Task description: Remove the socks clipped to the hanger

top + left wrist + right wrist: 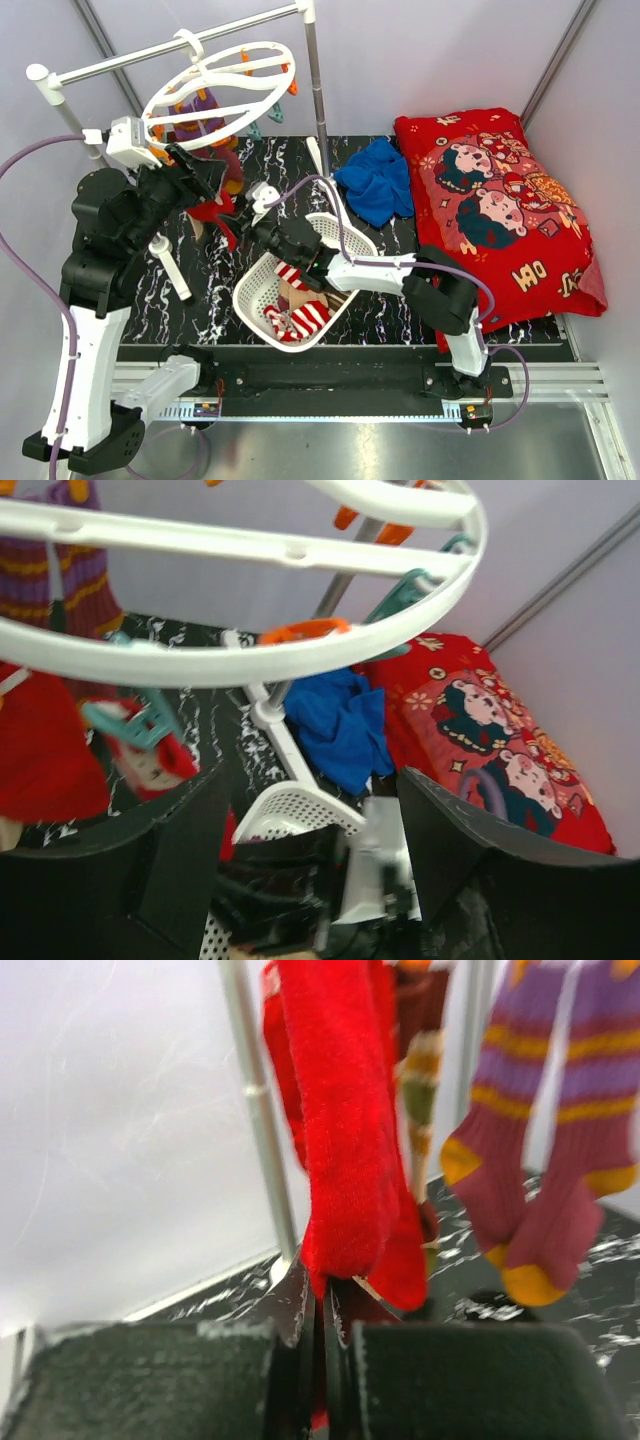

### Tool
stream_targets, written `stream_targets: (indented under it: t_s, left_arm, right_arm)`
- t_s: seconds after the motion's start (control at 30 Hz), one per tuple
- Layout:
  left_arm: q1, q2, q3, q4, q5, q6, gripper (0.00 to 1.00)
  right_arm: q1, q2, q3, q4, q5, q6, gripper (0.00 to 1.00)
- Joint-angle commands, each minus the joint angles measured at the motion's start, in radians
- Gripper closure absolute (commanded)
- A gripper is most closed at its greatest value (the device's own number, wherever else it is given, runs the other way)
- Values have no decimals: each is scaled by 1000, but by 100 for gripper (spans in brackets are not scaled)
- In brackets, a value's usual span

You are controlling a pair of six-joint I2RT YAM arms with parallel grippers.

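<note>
The white hanger ring (215, 85) hangs by its hook from the rail at the back left, with orange and teal clips on its rim. A red sock (212, 210) hangs from it, and my right gripper (245, 215) is shut on its lower end; the right wrist view shows the jaws (325, 1310) pinching the red sock (345, 1140). Purple and maroon striped socks (550, 1160) hang beside it. My left gripper (195, 170) is just below the ring (250, 660), open and empty (310, 850).
A white perforated basket (340, 235) in the middle holds several striped socks (300, 320). A blue cloth (378, 180) and a big red cartoon pillow (495, 200) lie to the right. The rack's upright pole (318, 90) stands behind the basket.
</note>
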Motion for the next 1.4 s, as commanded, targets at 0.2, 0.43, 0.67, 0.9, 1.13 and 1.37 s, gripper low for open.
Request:
stream_targets:
  t_s: [0.2, 0.43, 0.67, 0.9, 1.13, 1.37]
  left_arm:
    - [1, 30, 178, -204, -285, -12, 32]
    - [1, 74, 227, -254, -354, -29, 39]
    - [1, 54, 189, -241, -437, -23, 39]
    - [1, 82, 151, -173, -406, -49, 39]
    - [1, 122, 151, -156, -415, -64, 40]
    - [1, 143, 131, -141, -438, -66, 46]
  right_arm:
    - [17, -199, -73, 15, 123, -142, 100]
    - [91, -211, -84, 18, 195, -258, 100]
    - [100, -211, -86, 13, 199, -245, 100]
    - [108, -225, -99, 41, 182, -230, 100]
    - [114, -231, -116, 59, 181, -235, 100]
    - [117, -234, -124, 62, 167, -226, 100]
